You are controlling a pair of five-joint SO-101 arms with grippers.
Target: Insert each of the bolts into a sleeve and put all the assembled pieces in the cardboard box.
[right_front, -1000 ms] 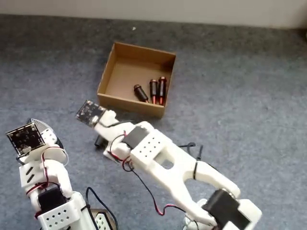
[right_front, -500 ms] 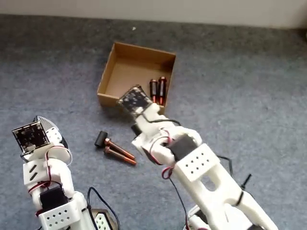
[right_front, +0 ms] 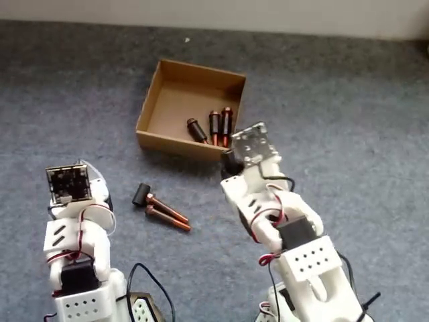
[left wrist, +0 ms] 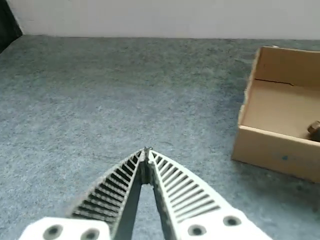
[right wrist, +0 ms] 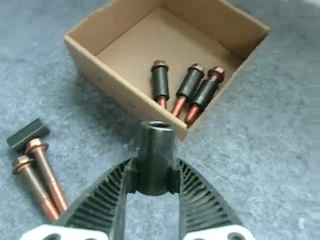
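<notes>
- High view, far left — the left arm is standing folded upright, its left gripper pinching shut on nothing.
- Two bare bolts are lying beside a loose sleeve, near the cardboard box holding three assembled pieces.
- Right gripper is clamping a black sleeve upright, just beside the box's front corner.
- A blue mark is showing on the box wall — too small to read.

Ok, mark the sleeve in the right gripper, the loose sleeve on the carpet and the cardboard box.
held sleeve (right wrist: pixel 156 160), right wrist view, middle of its barrel
loose sleeve (right_front: pixel 140 195), high view, middle of its body
cardboard box (right_front: pixel 175 146), high view, outside of its near wall
</notes>
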